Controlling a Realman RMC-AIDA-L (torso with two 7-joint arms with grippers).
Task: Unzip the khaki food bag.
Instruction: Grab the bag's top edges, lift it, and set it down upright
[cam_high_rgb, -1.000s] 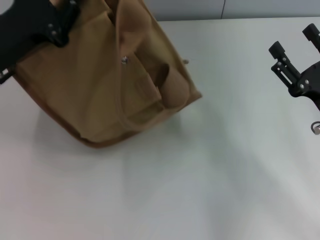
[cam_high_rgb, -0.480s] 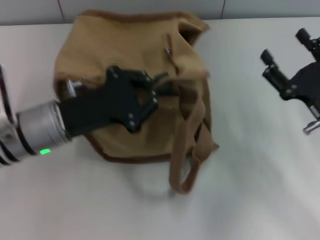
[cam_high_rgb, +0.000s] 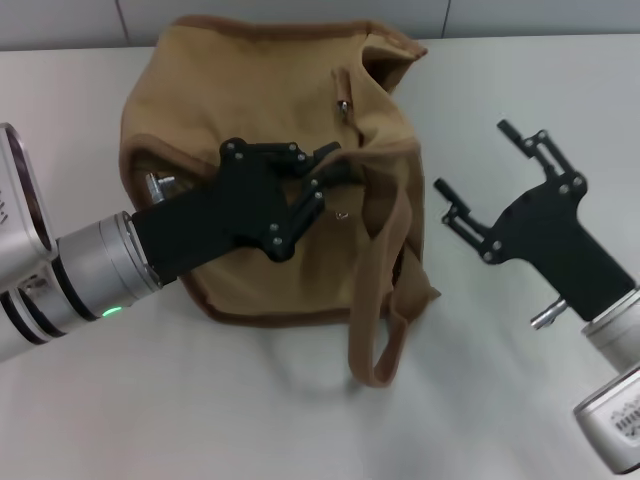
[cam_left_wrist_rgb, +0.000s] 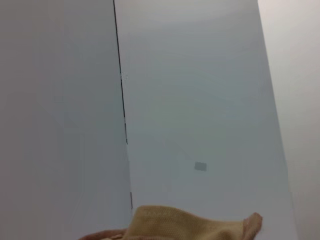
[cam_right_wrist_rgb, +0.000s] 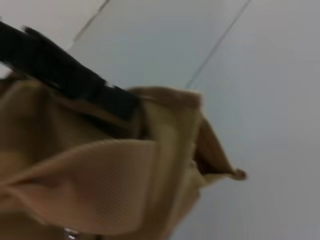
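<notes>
The khaki food bag (cam_high_rgb: 250, 110) lies on the white table, with its brown-piped edge at the back. A small silver zipper pull (cam_high_rgb: 343, 105) shows near its top right. One tan strap handle (cam_high_rgb: 385, 300) loops toward the front. My left gripper (cam_high_rgb: 342, 162) reaches over the bag from the left, its fingertips pinched on the fabric where the strap starts. My right gripper (cam_high_rgb: 478, 160) is open and empty, just right of the bag and apart from it. The right wrist view shows the bag (cam_right_wrist_rgb: 100, 185) close up with a black left finger (cam_right_wrist_rgb: 65, 75) on it. The bag's edge (cam_left_wrist_rgb: 185, 225) shows in the left wrist view.
The white table (cam_high_rgb: 250, 400) runs in front of and to the right of the bag. A grey wall (cam_high_rgb: 300, 15) with panel seams stands right behind the bag.
One second ago the bag hung tilted at the upper left. It now lies flat with my left gripper on it. My right gripper has moved left and nearer, close to the bag.
</notes>
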